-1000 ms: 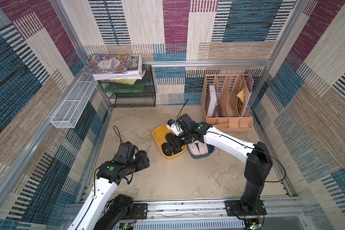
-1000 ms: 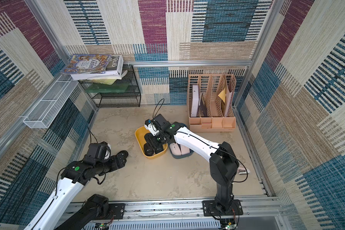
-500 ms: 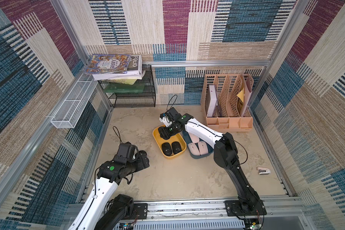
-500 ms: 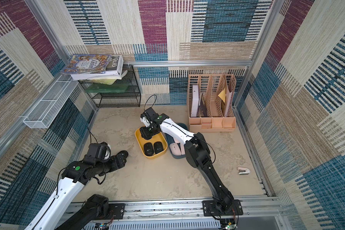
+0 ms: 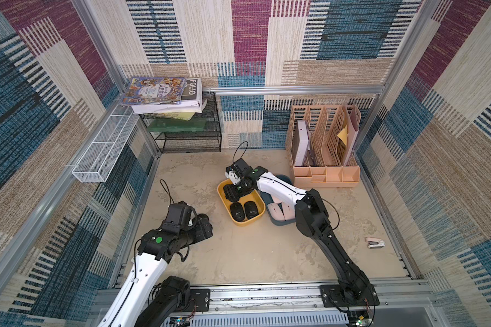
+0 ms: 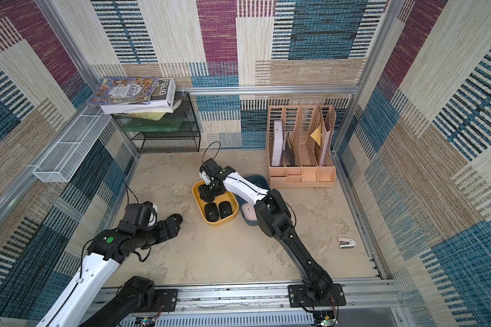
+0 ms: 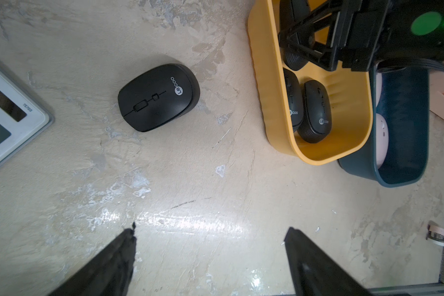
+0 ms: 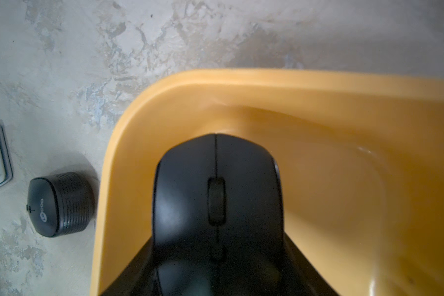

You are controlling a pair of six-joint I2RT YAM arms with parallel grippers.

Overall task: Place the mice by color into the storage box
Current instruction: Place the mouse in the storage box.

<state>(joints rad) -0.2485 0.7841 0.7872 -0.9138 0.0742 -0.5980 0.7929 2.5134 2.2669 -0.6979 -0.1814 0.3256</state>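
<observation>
Jaws on the right gripper (image 5: 233,192): clamped flank to flank on a black mouse (image 8: 217,194), nose poking out past the fingertips, hanging inside the yellow tray (image 8: 241,77) close to its rounded end wall. Cannot tell whether touching the tray floor yet. Behind those jaws, further down the same tray, two more black mice (image 7: 315,110) lying side by side. Right beside that tray, a dark blue tray (image 7: 403,128) holding pale pink mice (image 5: 277,211).

Jaws on the left gripper (image 7: 210,230): spread wide, nothing between them, only bare table (image 7: 215,179) underneath. Ahead of them and off to one side, well apart, the loose black mouse (image 7: 159,97), flat on its belly, logo end toward the trays. Further out on that same side, a white-and-grey calculator (image 7: 8,112), no part of this job.

Handling, by the look: light, rigid plastic, nothing soft to squash, a smooth matte dome likely to skid under a pad. Best taken across the waist, pads on the ribbed flanks, just as in the right-hand grip now.

Pose: right arm stretched long from its base, elbow up, wrist tipped down into the tray. Left arm folded low, forearm near level, gripper pointing toward the trays. Looks like a release coming on the right, and one black mouse left for the waiting jaws.
</observation>
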